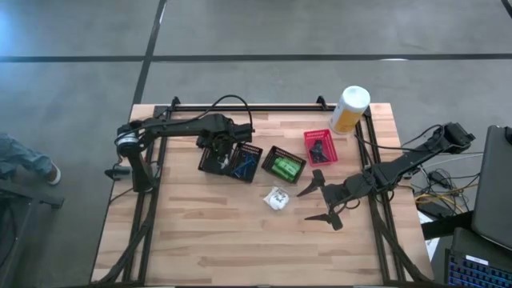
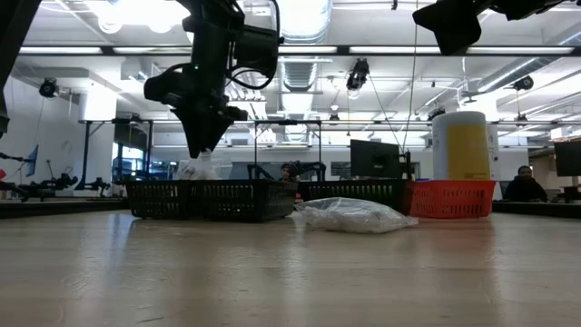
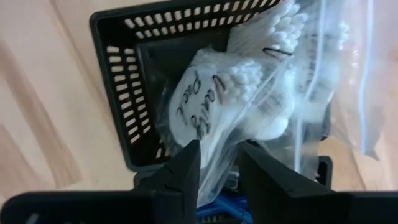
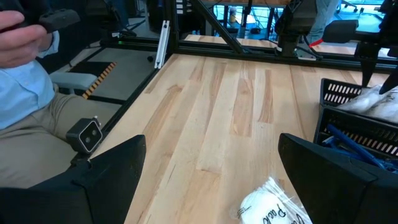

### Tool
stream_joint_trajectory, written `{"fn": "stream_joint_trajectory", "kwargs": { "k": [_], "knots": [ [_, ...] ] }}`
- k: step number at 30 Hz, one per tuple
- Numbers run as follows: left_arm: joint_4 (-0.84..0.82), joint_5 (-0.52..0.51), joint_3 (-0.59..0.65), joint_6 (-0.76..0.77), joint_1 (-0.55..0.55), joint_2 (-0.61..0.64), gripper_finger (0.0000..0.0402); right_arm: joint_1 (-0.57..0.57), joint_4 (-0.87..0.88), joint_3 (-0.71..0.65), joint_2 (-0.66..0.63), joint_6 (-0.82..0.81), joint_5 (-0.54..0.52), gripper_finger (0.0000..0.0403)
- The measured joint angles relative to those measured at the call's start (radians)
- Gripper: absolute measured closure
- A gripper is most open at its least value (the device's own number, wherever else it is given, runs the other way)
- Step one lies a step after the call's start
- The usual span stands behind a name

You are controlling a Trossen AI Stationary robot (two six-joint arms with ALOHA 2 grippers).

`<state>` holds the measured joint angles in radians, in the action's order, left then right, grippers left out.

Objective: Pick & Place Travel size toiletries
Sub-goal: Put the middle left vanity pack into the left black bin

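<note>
light wooden plank counter (image 1: 200, 232) with baskets

three black mesh baskets (image 1: 230, 158) (image 1: 284, 165), a red mesh basket (image 1: 320, 147), a white-and-yellow canister (image 1: 349, 110) and a clear-wrapped white lump (image 1: 277, 198) rest on it.

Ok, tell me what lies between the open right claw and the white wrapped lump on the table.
Only bare wood: in the high view the right claw faces the white wrapped lump with nothing between.

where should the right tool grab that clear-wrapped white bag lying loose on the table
Judging by its pose, take the clear-wrapped white bag across its bulging white middle, coming straight down from above. It lies flat and low on the bare table, apart from the baskets, so no edge offers a side grip. The right tool hovers open right beside it; the crinkled plastic ends would likely slip.
</note>
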<state>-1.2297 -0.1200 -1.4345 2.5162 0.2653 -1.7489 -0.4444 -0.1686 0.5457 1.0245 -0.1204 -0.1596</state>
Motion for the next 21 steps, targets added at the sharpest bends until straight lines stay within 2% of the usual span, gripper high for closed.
{"fn": "stream_joint_trajectory", "kwargs": {
  "k": [16, 21],
  "knots": [
    [-0.025, 0.009, 0.000, -0.013, -0.022, 0.068, 0.0286, 0.000, 0.000, 0.000, 0.000, 0.000, 0.000, 0.0039],
    [-0.024, 0.004, 0.000, -0.101, -0.039, 0.075, 0.0286, 0.000, 0.000, 0.000, 0.000, 0.000, 0.000, 0.0039]
  ]
}}
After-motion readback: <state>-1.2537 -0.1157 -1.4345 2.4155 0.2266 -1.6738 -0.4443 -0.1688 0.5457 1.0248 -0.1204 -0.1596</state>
